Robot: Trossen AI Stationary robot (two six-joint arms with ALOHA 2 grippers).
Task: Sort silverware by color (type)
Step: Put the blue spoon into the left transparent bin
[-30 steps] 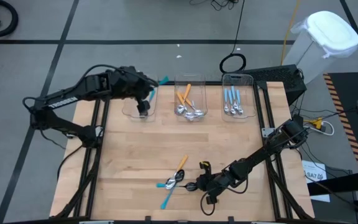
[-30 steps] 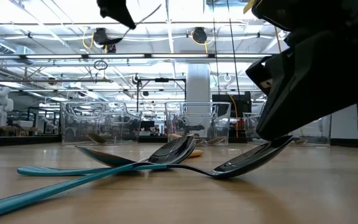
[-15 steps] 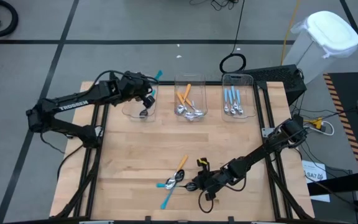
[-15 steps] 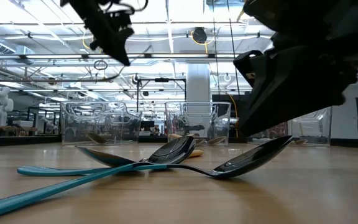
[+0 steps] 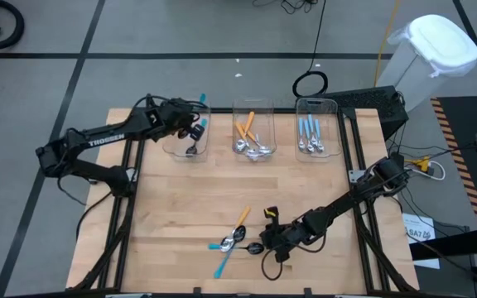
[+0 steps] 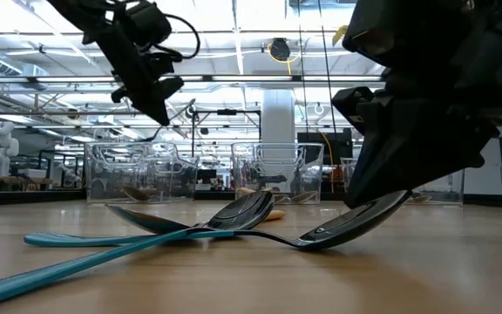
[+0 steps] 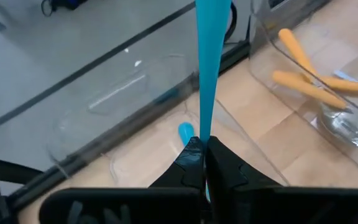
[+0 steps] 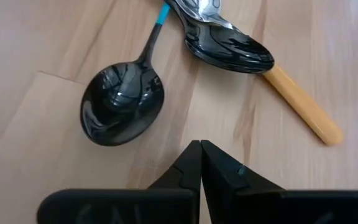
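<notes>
1. Left tool [image 5: 195, 126] is at 11 o'clock over the left bin [image 5: 187, 147], pinching a teal spoon [image 7: 207, 68].
2. Right tool [image 5: 265, 240] is at 6 o'clock, shut tight, empty, beside loose spoons [image 5: 232, 238] on the surface [image 5: 180, 207].

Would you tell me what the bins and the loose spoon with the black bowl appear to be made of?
The bins look like clear, glossy plastic: their contents show through the walls. The spoon's black bowl looks like polished dark metal or glossy coated plastic, judging by its mirror-like reflections; I cannot tell which.
</notes>
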